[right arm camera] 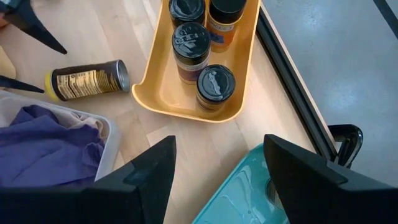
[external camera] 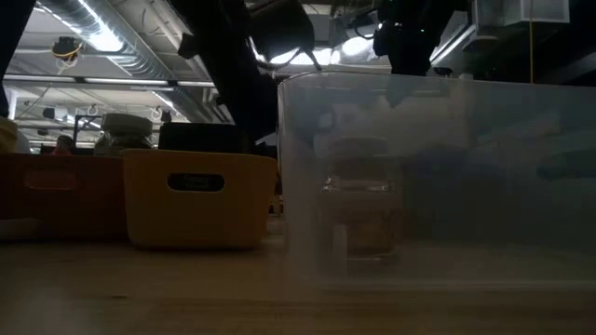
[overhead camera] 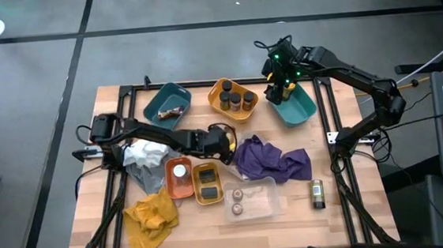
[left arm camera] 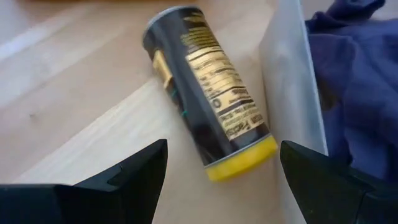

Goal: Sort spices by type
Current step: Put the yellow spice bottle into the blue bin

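A dark spice jar with a yellow lid lies on its side on the wood, also seen in the right wrist view. My left gripper hangs open just above it near the table's middle, one finger to each side and neither touching. My right gripper is open and holds nothing, high over the right teal tray at the far side. The far yellow tray holds several dark-lidded jars standing upright.
An orange tray with a white-lidded jar, a yellow tray with dark tins and a clear tray with two pale-lidded jars stand near the front. One jar lies loose at the right. Purple, grey and yellow cloths lie around.
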